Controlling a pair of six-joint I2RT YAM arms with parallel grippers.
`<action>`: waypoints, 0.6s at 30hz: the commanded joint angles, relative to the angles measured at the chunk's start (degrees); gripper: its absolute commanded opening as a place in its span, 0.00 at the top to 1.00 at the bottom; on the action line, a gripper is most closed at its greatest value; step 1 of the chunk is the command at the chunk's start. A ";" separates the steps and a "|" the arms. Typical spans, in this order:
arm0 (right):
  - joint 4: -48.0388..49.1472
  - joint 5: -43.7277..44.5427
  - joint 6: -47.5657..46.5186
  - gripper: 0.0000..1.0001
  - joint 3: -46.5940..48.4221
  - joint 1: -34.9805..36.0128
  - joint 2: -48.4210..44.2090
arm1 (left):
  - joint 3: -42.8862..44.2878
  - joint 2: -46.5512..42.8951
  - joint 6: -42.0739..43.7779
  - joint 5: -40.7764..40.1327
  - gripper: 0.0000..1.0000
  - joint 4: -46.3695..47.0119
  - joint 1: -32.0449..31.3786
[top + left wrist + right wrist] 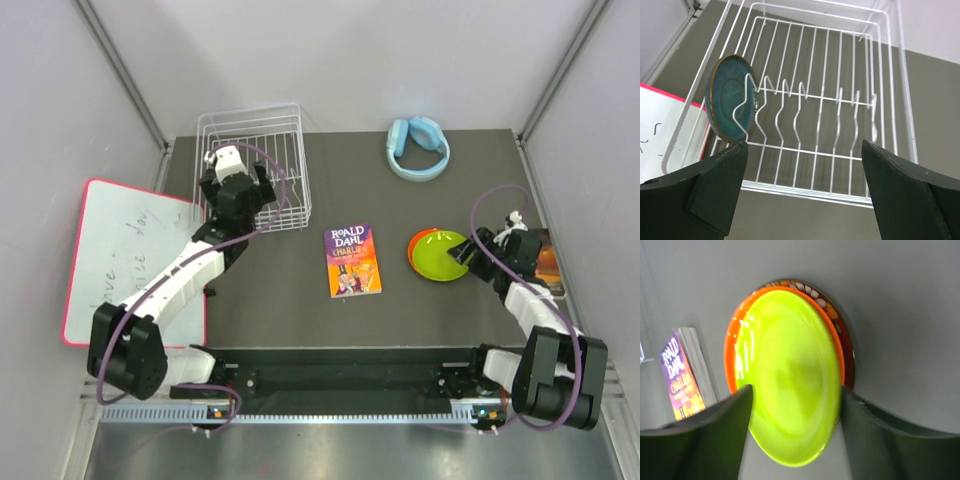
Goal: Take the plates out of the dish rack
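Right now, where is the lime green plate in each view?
Top external: lime green plate right of centre, atop the orange plate.
Left wrist: not in view.
Right wrist: the plate fills the centre, on the same stack.
Shared landmark: the Roald Dahl book, left of the plate in both those views.

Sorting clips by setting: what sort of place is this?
Likely a robot lab cell, not a kitchen: plain walls enclose a dark table with staged props, a dish rack, headphones, a whiteboard.
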 commanded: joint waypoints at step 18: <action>-10.77 3.27 -7.25 0.19 8.42 -0.15 -2.28 | 2.93 7.10 -0.59 4.32 0.01 -0.45 8.98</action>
